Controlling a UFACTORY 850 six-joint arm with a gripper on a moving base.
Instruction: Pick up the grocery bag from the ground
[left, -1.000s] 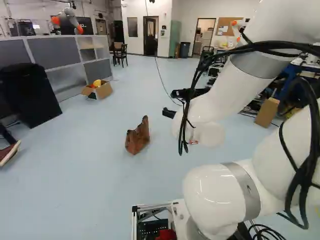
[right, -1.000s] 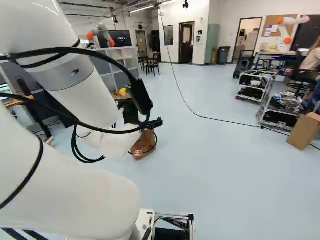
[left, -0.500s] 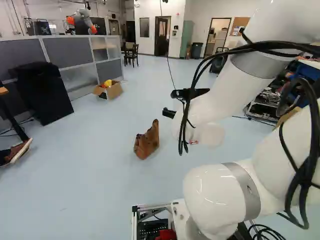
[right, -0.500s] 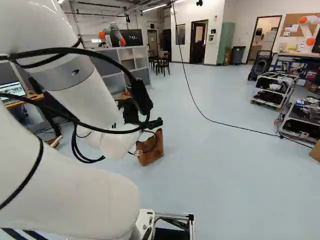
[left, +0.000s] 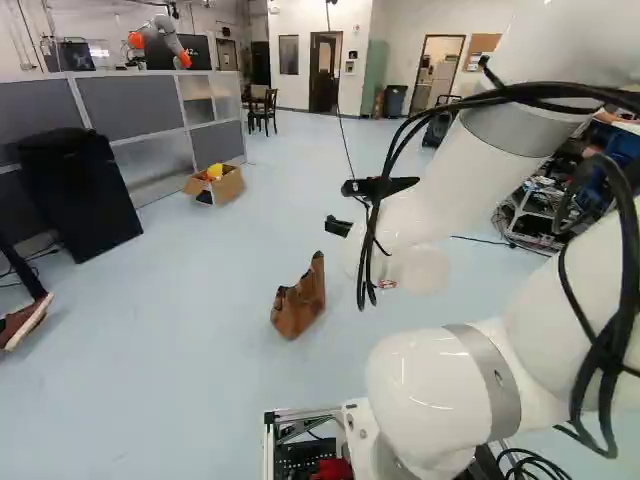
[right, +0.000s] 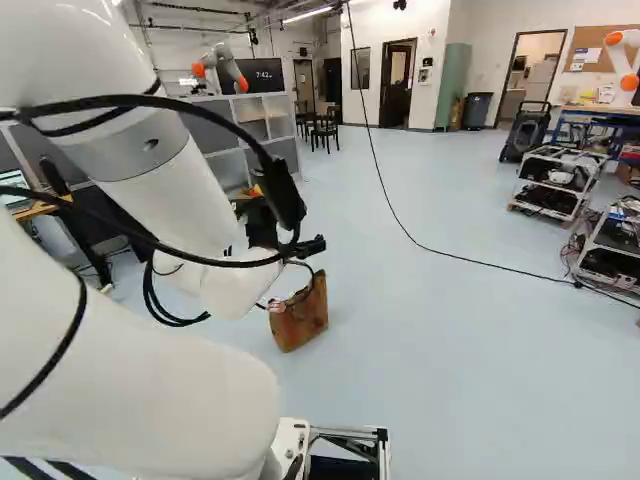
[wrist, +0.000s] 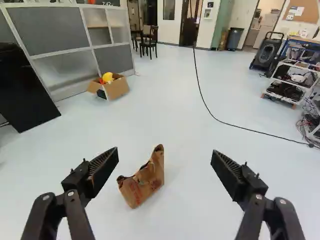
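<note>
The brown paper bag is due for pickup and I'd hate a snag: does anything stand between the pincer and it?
Nothing visible does: the crumpled brown paper bag stands ahead of the open black two-fingered pincer. The thin black cable runs farther off, beyond it.

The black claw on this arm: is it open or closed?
Open: in the wrist view the gripper has its fingers wide apart, and the brown bag sits ungripped on the floor.
</note>
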